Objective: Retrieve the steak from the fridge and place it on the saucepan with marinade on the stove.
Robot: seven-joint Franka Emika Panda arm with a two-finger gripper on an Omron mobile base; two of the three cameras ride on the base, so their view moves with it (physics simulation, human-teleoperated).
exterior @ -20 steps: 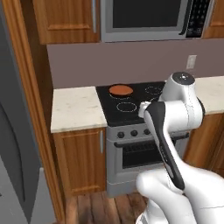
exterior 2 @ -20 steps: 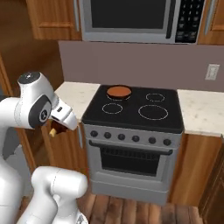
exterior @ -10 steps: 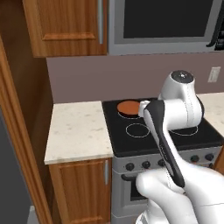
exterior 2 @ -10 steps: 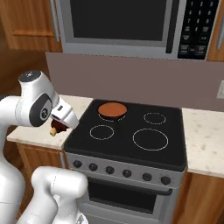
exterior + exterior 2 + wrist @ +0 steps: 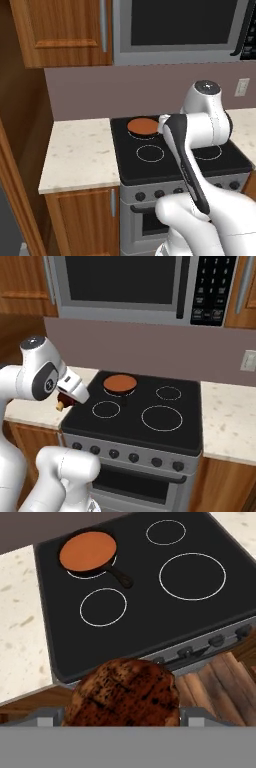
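The steak (image 5: 122,694) sat pinched in the gripper (image 5: 62,404) (short of the stove (image 5: 150,602)); released early, it could miss the saucepan with marinade (image 5: 89,552) at the back-left burner.

Above, we see a steel-framed microwave (image 5: 125,283) with a black keypad (image 5: 209,288) between wooden wall cabinets (image 5: 62,30). We see pale speckled countertop (image 5: 80,152) on both sides, a wooden base cabinet (image 5: 82,222) beneath, a white wall outlet (image 5: 248,361), and wood plank floor (image 5: 215,679).

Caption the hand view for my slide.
Steak held in the pincer, approaching the stove with the marinade saucepan.
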